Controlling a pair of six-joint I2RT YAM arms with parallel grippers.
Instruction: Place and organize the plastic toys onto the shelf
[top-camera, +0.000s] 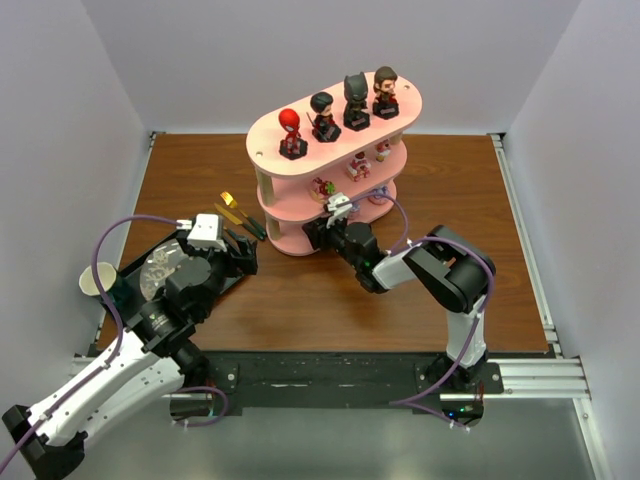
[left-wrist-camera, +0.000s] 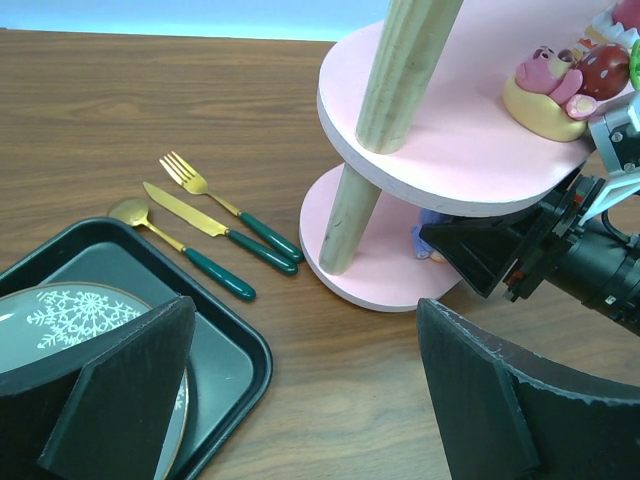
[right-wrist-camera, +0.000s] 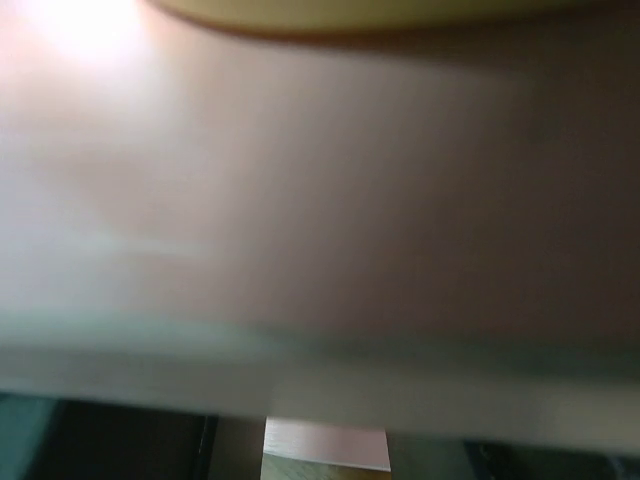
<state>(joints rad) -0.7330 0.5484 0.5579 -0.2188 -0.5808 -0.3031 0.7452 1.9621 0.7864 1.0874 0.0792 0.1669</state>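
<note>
On your far left, the black tray (left-wrist-camera: 248, 352) is cut off by the frame and by your left gripper (left-wrist-camera: 305, 320). Its plate (left-wrist-camera: 75, 318) shows only in part. That arm stretches forward over the tray, with the jaws spread wide and holding nothing, aimed at the gold cutlery (left-wrist-camera: 205, 222) lying beside the shelf (left-wrist-camera: 455, 135).

On the shelf's top board, four big-headed toys (top-camera: 323, 116) stand upright in a row. Smaller toys sit on the middle board, among them a pink figure (left-wrist-camera: 548, 92), and the frame edge clips its neighbours.

Your right arm lies low, reaching left, and the right gripper (left-wrist-camera: 455, 250) is pushed in under the middle board, over the bottom one. A small bluish figure (left-wrist-camera: 428, 240) sits right at its tip. You cannot tell whether those fingers are closed on it, because the board hides them and the right wrist view is only a pink blur.
</note>
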